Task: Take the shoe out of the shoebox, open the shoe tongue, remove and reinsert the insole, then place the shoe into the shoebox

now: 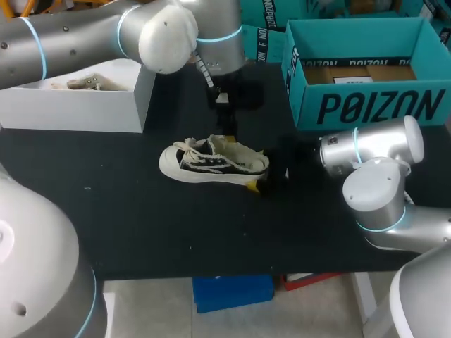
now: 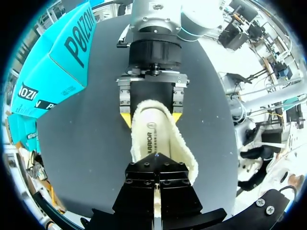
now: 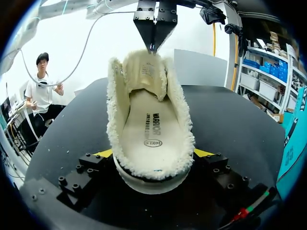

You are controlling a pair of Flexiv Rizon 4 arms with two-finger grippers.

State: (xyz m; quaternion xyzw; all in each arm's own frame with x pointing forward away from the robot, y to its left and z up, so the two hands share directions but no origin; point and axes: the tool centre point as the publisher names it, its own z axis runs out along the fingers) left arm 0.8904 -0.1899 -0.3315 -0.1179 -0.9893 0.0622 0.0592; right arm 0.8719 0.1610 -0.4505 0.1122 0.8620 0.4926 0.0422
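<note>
The white-soled, fleece-lined canvas sneaker lies lengthwise across the black bench, toe pointing left. The right gripper clamps its heel, and the left gripper pinches its tongue.

Front: bare black tabletop lies open along the near edge.
Centre: the white-and-black canvas shoe blocks it, with the left gripper pinching its tongue from above and the right gripper clamped across its heel.
Back right: the teal cardboard shoebox stands with its walls upright and its mouth unobstructed.
Back left: a white rectangular box.
</note>
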